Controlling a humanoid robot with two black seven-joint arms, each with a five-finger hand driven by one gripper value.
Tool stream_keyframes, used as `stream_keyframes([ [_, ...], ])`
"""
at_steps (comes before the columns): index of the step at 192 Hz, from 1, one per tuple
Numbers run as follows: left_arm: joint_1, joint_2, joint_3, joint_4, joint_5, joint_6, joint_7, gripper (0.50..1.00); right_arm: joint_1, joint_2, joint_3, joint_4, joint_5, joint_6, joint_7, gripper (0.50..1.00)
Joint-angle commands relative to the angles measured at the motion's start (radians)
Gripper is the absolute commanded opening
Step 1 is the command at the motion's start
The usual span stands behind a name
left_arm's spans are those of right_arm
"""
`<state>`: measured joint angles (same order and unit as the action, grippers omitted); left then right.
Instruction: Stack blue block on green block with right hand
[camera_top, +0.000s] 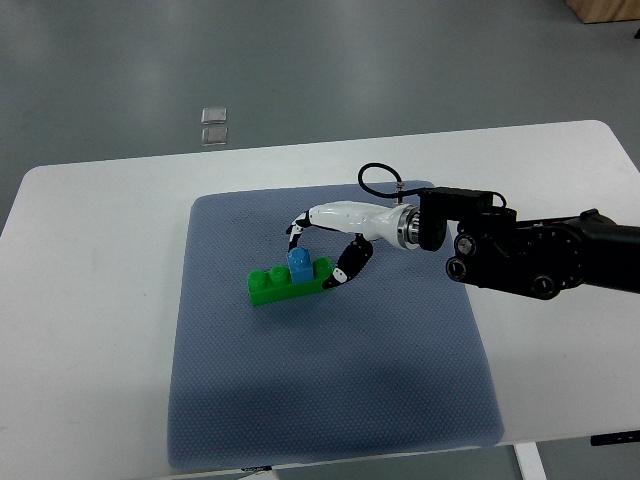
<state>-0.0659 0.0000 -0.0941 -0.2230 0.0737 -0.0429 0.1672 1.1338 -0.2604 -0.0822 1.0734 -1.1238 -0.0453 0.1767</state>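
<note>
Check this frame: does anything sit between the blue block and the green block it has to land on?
Nothing visible does. The blue block already sits on top of the green block, with the right hand curved around it; whether the fingers touch it cannot be told. The surrounding mat shows no other objects.

Blue block, green block, grey-blue dotted mat, white table.

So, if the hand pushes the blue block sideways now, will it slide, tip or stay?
The blue block is small and looks like rigid plastic, so probably light and stiff. It sits on the studded green block; if the studs engage, it likely stays. The right hand arches around it, so a nudge may shift both blocks on the mat.
</note>
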Motion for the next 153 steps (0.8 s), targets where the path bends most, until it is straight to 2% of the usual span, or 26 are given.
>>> stream_keyframes([
  [1, 0.000, 0.000, 0.000, -0.001, 0.000, 0.000, 0.000, 1.000, 0.009, -0.008, 0.009, 0.010, 0.006, 0.001, 0.000, 0.891],
  [47, 0.000, 0.000, -0.001, -0.004, 0.000, 0.000, 0.000, 1.000, 0.012, -0.020, 0.096, 0.014, 0.062, 0.002, 0.001, 0.891],
  [78, 0.000, 0.000, -0.001, -0.004, 0.000, 0.000, 0.000, 1.000, -0.009, -0.036, 0.262, 0.014, 0.248, 0.054, 0.001, 0.891],
  [97, 0.003, 0.000, -0.001, -0.004, 0.000, 0.000, 0.000, 1.000, -0.092, -0.034, 0.416, -0.003, 0.419, 0.071, -0.006, 0.891],
  [107, 0.003, 0.000, -0.001, -0.004, 0.000, 0.000, 0.000, 1.000, -0.092, -0.034, 0.417, -0.003, 0.420, 0.071, -0.006, 0.891],
  [108, 0.003, 0.000, -0.001, -0.004, 0.000, 0.000, 0.000, 1.000, -0.145, -0.025, 0.500, -0.016, 0.509, 0.076, -0.011, 0.895],
  [120, 0.003, 0.000, 0.000, -0.004, 0.000, 0.000, 0.000, 1.000, -0.198, -0.017, 0.581, -0.036, 0.602, 0.076, -0.011, 0.897],
  [153, 0.003, 0.000, 0.002, -0.006, 0.000, 0.000, 0.000, 1.000, -0.302, 0.032, 0.700, -0.092, 0.872, 0.082, -0.011, 0.901],
])
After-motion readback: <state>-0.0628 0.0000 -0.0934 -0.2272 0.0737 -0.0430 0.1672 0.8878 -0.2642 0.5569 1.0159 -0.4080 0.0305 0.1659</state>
